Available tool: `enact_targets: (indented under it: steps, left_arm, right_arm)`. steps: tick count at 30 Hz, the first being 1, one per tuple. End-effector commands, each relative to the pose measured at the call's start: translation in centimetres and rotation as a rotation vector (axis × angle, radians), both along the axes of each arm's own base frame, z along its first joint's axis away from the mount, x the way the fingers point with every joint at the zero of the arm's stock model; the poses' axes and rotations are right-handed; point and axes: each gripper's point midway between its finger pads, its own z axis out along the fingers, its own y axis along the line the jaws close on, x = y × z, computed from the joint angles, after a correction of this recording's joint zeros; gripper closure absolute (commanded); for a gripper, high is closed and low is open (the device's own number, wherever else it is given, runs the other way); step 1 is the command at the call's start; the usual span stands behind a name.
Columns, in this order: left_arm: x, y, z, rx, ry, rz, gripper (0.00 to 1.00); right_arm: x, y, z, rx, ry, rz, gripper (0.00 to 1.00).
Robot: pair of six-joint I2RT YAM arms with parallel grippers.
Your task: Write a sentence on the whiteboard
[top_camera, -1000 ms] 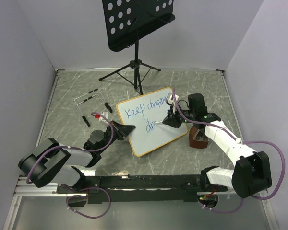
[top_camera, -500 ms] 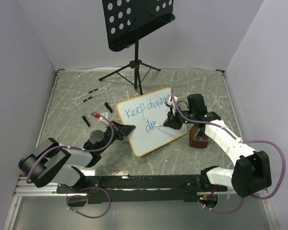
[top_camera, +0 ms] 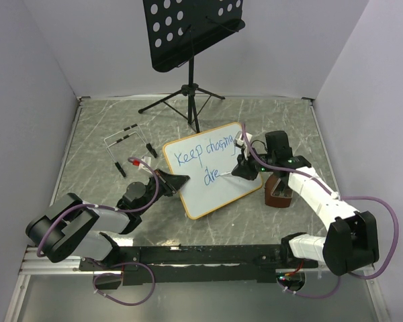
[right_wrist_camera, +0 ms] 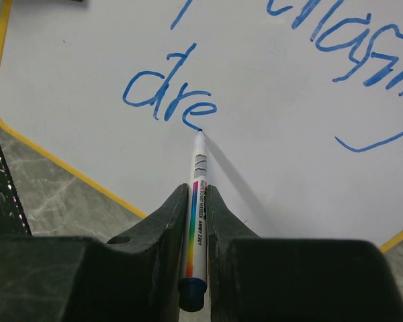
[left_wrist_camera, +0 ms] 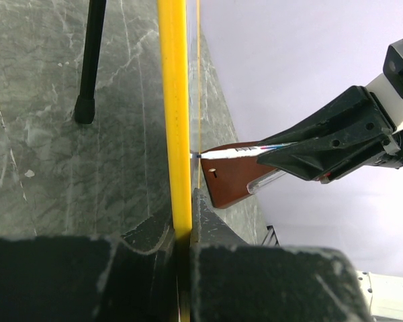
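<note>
The whiteboard (top_camera: 215, 191), white with an orange frame, lies tilted at the table's middle. Blue lettering (top_camera: 203, 153) reads "Keep chasing" with "dre" (right_wrist_camera: 169, 100) under it. My left gripper (top_camera: 180, 180) is shut on the board's left edge; its frame (left_wrist_camera: 175, 121) runs between the jaws. My right gripper (top_camera: 239, 168) is shut on a white marker (right_wrist_camera: 197, 201) with a rainbow stripe, tip touching the board just right of the "e". The marker also shows in the left wrist view (left_wrist_camera: 235, 152).
A black music stand (top_camera: 188, 33) on a tripod stands behind the board. A small wire rack stands at the left. A brown holder (top_camera: 279, 191) sits right of the board under my right arm. Grey walls close in on three sides.
The second line grew from "dr" to "dre". My right gripper shifted slightly right with the marker. The left arm has not moved.
</note>
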Motion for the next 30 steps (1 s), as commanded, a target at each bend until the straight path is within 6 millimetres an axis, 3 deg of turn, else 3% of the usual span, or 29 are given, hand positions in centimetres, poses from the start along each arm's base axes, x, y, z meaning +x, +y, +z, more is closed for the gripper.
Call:
enact_targets:
  steps: [1, 7, 15, 30]
  left_arm:
    - [-0.4, -0.5, 3.8, -0.048, -0.153, -0.030, 0.99]
    - [-0.3, -0.5, 3.8, -0.048, -0.153, -0.030, 0.99]
    - [-0.3, -0.7, 4.0, -0.051, -0.155, -0.036, 0.99]
    - [-0.2, -0.8, 3.9, -0.052, -0.154, -0.041, 0.99]
  right_arm:
    - [0.8, -0.6, 1.4, 0.015, -0.048, -0.024, 1.00]
    - [2.2, -1.0, 2.7, 0.041, -0.122, -0.095, 1.00]
    - [3.5, -1.3, 1.8, 0.019, -0.105, -0.144, 1.00]
    - [2.8, 0.0, 1.5, 0.050, -0.067, -0.088, 1.00]
